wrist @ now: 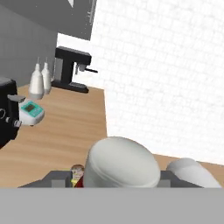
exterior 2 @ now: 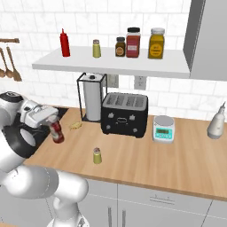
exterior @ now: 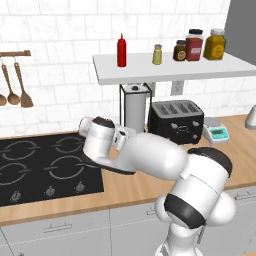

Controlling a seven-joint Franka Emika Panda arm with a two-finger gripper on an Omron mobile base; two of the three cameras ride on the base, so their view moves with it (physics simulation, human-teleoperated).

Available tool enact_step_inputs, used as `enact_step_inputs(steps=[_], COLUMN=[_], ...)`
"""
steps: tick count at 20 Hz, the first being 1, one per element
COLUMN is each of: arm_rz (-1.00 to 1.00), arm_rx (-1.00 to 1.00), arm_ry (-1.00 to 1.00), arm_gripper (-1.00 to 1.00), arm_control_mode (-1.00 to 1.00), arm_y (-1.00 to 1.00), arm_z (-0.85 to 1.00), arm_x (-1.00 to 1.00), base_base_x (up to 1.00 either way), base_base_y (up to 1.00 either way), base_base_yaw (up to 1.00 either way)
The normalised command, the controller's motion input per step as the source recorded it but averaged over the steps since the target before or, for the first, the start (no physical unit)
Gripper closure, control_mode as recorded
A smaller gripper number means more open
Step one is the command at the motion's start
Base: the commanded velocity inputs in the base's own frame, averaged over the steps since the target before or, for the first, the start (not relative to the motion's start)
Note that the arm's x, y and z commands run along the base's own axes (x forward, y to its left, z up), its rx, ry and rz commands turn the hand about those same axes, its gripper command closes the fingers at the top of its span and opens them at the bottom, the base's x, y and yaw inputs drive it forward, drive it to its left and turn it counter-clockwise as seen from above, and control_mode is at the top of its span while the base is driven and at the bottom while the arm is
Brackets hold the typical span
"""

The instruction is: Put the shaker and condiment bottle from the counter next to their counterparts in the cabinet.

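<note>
condiment bottle (exterior 2: 56, 132) clamped in gripper (exterior 2: 52, 128), above counter (exterior 2: 177, 155)

- The condiment bottle (exterior 2: 56, 131) is held above the counter (exterior 2: 186, 164), left of the shaker (exterior 2: 97, 155).
- The toaster (exterior 2: 125, 114) is set behind — the scale (exterior 2: 163, 128) to its right.
- The counterparts (exterior 2: 65, 43) are placed on the cabinet (exterior 2: 133, 66).

Flat, even rendered light is filling all views, no glare showing. No clear shadows are sitting under the shelf (exterior 2: 111, 66) or behind the toaster (exterior 2: 124, 114). Base views are staying sharp edge to edge. Hand view is looking soft and blocky; white cap (wrist: 121, 162) just past the jaws is blurring.
</note>
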Motion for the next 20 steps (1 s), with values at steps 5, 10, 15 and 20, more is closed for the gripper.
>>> enact_step_inputs(steps=[5, 10, 15, 20], arm_rz=[0.17, 0.15, 0.15, 0.17], arm_rx=[-0.06, 0.00, 0.00, 0.00], arm_ry=[0.00, 0.00, 0.00, 0.00], arm_gripper=[1.00, 1.00, 1.00, 1.00], arm_control_mode=[-1.00, -1.00, -1.00, -1.00], arm_y=[0.38, 0.29, 0.26, 0.30], arm_z=[0.88, 0.99, 0.93, 0.84], arm_x=[-0.06, 0.00, 0.00, 0.00], base_base_x=[0.00, 0.00, 0.00, 0.00], base_base_y=[0.00, 0.00, 0.00, 0.00], base_base_yaw=[0.00, 0.00, 0.00, 0.00])
